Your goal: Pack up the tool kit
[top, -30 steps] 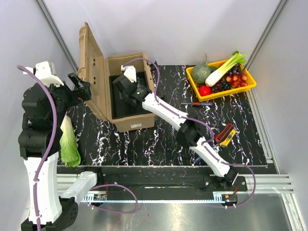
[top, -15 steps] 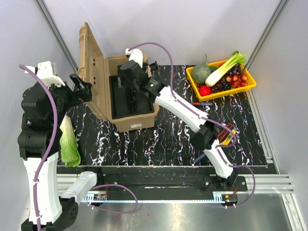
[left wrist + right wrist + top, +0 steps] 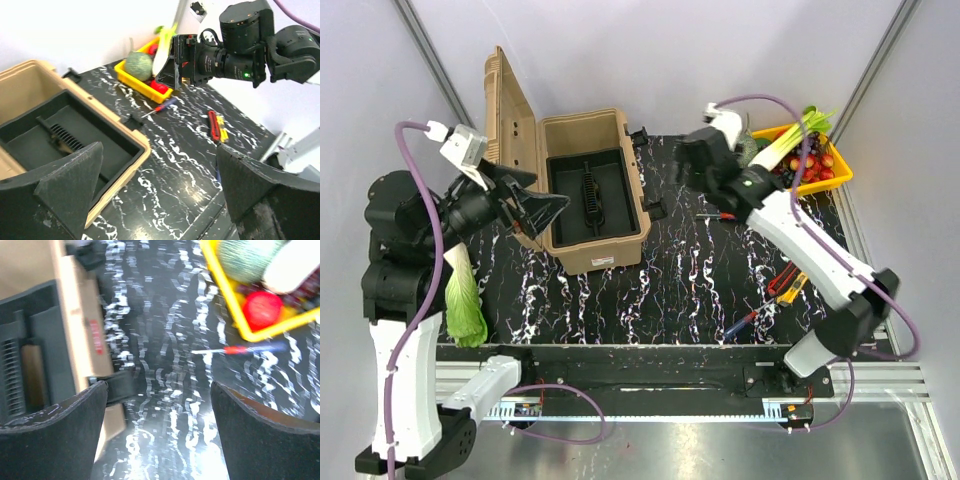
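The tan toolbox (image 3: 605,245) stands open at the back left, its ribbed lid (image 3: 505,130) upright. A dark ribbed tool (image 3: 588,192) lies in its black inner tray (image 3: 565,200). My right gripper (image 3: 686,172) hovers open and empty right of the box, above the mat, near a red-and-blue screwdriver (image 3: 732,215). The right wrist view shows that screwdriver (image 3: 240,348) ahead of the right gripper (image 3: 157,430) and the box rim (image 3: 67,315) on the left. My left gripper (image 3: 550,190) is open and empty at the box's left wall. Red-and-yellow pliers (image 3: 786,282) lie at the right.
A yellow tray (image 3: 842,176) of vegetables sits at the back right. A lettuce (image 3: 465,295) lies at the mat's left edge. A blue-handled tool (image 3: 740,325) rests near the front edge. The box's black latch (image 3: 115,385) juts out toward the right gripper.
My right gripper opened, left the tool in the inner tray, and swung out of the box to the right. The left gripper moved forward toward the box.
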`<action>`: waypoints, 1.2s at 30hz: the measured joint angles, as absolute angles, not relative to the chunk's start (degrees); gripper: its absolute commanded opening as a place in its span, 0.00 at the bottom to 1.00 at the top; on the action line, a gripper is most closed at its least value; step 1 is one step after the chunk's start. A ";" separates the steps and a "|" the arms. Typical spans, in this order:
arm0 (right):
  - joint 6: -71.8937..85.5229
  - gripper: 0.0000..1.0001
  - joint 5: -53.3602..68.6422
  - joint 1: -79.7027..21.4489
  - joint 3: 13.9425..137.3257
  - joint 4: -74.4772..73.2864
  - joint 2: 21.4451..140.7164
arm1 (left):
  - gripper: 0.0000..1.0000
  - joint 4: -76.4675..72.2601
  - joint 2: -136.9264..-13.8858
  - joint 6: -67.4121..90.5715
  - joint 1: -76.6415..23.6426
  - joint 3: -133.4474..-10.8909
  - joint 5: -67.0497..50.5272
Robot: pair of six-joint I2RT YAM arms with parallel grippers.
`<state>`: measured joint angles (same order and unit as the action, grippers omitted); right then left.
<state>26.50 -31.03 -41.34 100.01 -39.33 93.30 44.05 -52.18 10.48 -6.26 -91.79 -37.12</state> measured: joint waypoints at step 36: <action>75.59 0.75 -14.35 -29.34 36.67 -51.57 68.64 | 0.99 38.87 -61.45 11.92 -31.27 -78.98 -15.88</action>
<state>75.59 -14.35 -29.34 36.67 -51.57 68.64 38.87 -61.45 11.92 -31.27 -78.98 -15.88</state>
